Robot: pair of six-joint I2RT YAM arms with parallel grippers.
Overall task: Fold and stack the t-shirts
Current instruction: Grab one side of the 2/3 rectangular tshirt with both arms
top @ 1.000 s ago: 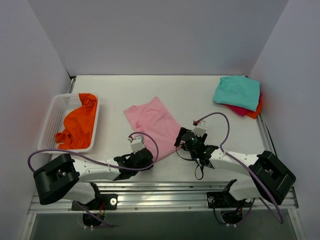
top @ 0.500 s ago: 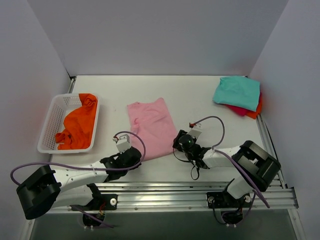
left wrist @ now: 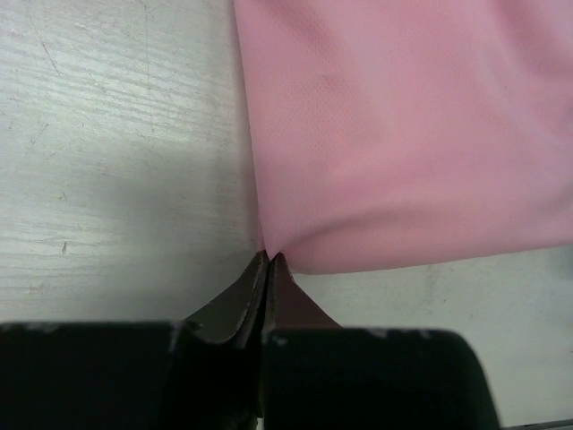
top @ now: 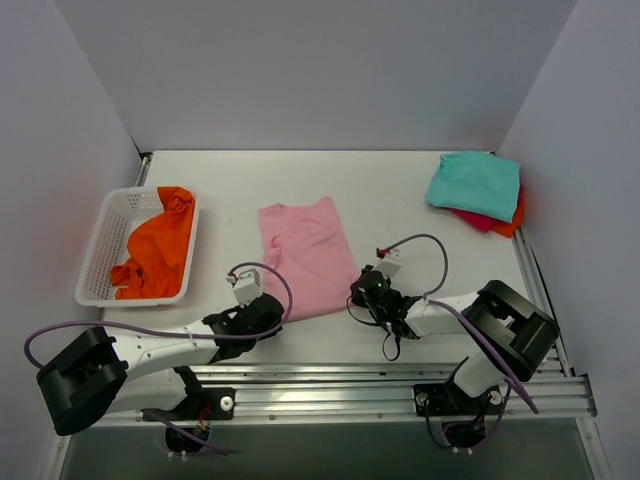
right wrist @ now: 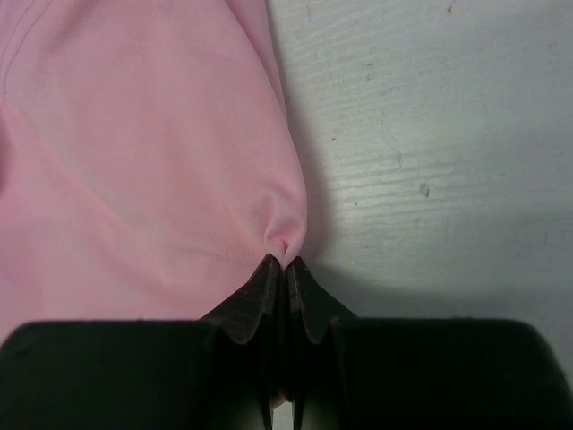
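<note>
A light pink t-shirt [top: 305, 255] lies folded lengthwise in the middle of the table. My left gripper [top: 268, 311] is shut on its near left corner; the left wrist view shows the pink cloth [left wrist: 403, 134] pinched at the fingertips [left wrist: 255, 278]. My right gripper [top: 362, 292] is shut on the near right corner, where the cloth [right wrist: 134, 161] puckers between the pads [right wrist: 304, 287]. A teal t-shirt [top: 473, 185] lies folded on red and orange ones [top: 505, 222] at the far right. Another orange t-shirt [top: 158, 248] sits crumpled in the basket.
A white mesh basket [top: 112, 235] stands at the left side of the table. Grey walls close in the table on three sides. A metal rail [top: 330, 385] runs along the near edge by the arm bases.
My right gripper closed on the pink t-shirt's near right corner. The shirt turned from a slanted lie to nearly straight. The left arm shifted left, still holding its corner.
</note>
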